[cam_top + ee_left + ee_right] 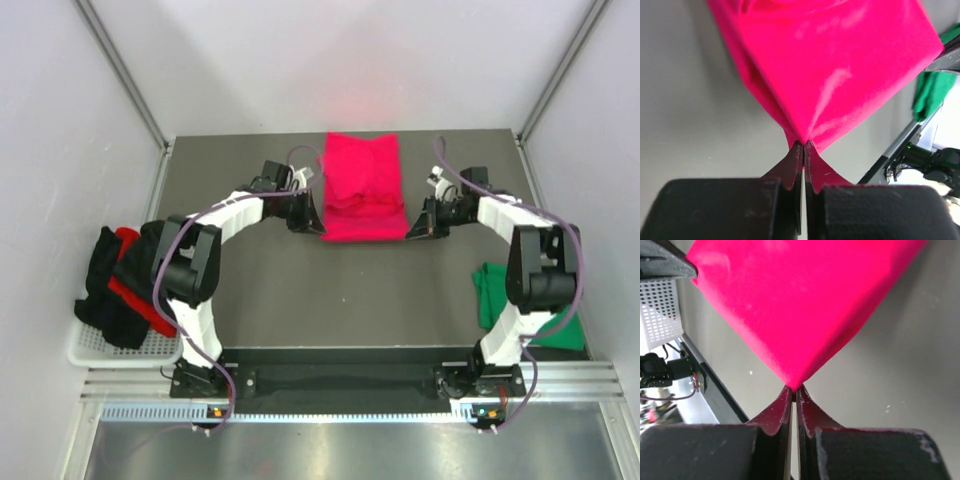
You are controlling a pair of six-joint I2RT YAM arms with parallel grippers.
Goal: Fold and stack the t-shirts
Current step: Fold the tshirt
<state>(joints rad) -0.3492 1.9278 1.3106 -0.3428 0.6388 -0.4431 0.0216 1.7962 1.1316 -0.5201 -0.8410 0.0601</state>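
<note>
1. The crimson-pink t-shirt [362, 190] lay at the far middle of the table [350, 300]. It was partly folded, with rumpled layers across its middle and its near edge facing the arms.
2. The left gripper [803, 146] was pressed together on the near left corner of that shirt. The cloth was drawn to a point between its tips.
3. The right gripper [792, 389] pinched the near right corner in the same way, with the fabric tenting up from the closed tips.
4. A dark green t-shirt [492, 292] lay on the near right of the table, well apart from the pink one. The right arm's upper links stood in front of it and hid its middle.
5. Black t-shirts [100, 265] and a red t-shirt [140, 300] were heaped in a white basket [90, 350] at the table's left edge, spilling over its rim. The left arm's elbow covered the heap's right side.
6. A purple cable [215, 212] ran along the left arm.
</note>
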